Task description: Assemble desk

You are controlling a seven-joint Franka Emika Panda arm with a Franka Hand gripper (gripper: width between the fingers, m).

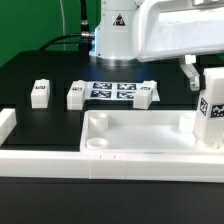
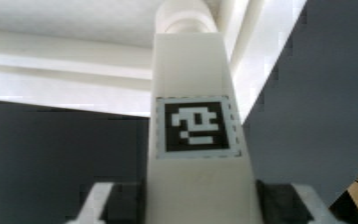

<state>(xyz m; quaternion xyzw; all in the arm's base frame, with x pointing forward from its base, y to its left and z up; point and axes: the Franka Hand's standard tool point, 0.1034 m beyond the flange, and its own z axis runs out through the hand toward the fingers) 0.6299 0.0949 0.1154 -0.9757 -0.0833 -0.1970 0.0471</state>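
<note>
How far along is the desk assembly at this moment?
Early. No leg looks fitted; the tabletop carries only the one in hand. In hand: the gripper holds one leg upright at the tabletop's end on the exterior view's right; whether it is seated is unclear. Left: three loose legs near the marker board.

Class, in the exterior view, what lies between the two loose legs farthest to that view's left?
Nothing: the exterior view shows only bare black table between the far-left leg and the next leg. The tool grips another leg.
</note>
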